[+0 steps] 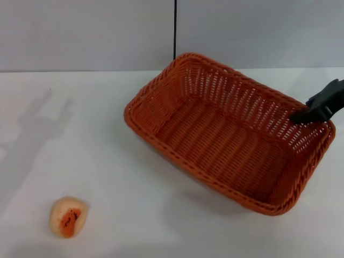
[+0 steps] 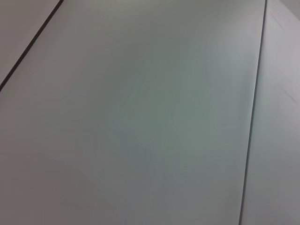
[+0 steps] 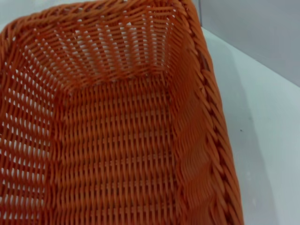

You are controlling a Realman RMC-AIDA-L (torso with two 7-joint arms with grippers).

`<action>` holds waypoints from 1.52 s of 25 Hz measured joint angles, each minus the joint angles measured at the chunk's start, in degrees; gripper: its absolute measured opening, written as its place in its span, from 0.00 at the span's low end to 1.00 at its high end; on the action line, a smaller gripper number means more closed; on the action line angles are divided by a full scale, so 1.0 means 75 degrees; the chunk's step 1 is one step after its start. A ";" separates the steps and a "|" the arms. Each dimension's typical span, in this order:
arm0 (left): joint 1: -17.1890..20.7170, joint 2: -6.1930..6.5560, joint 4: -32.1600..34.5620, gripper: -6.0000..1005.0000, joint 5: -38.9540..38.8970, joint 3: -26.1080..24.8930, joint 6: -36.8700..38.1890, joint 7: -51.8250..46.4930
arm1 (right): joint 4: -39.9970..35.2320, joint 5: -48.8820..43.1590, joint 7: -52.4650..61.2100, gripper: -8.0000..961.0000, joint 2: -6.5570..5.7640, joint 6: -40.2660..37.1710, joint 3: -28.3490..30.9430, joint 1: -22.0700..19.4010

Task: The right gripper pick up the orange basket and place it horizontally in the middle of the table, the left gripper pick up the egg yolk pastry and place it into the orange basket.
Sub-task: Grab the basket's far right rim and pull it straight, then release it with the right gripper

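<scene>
Black right gripper (image 1: 307,115) at 3 o'clock, fingers closed on braided rim of bright orange woven rectangular basket (image 1: 226,134), basket angled on plain white table (image 1: 134,215). Small cream-peach egg yolk pastry (image 1: 67,216) lay at 8 o'clock, well apart.

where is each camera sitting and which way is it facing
Head view: above, looking forward and down at the table, orange basket, egg yolk pastry; right gripper at the basket's rim.
Left wrist view: only a plain pale surface; no robot parts.
Right wrist view: looks into the orange basket; no fingers.
Head and right wrist views share the basket.
</scene>
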 joint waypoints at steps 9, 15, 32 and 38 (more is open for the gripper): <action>0.0050 0.0001 0.0002 0.60 -0.0025 0.0000 -0.0015 0.0000 | -0.0136 0.1210 -0.0179 0.18 -0.0213 -0.0565 0.0058 -0.0245; 0.0062 0.0001 0.0002 0.60 -0.0036 0.0000 -0.0020 0.0000 | -0.0144 0.2269 -0.0269 0.18 -0.0512 -0.1019 0.0105 -0.0457; 0.0074 0.0000 0.0012 0.60 -0.0046 0.0001 -0.0053 0.0000 | -0.0167 0.3380 -0.0870 0.18 -0.0957 -0.2953 0.1418 -0.0555; 0.0074 0.0000 0.0014 0.60 -0.0021 0.0000 -0.0065 0.0000 | -0.0813 0.3366 -0.0936 0.18 -0.1080 -0.3625 0.1129 -0.0468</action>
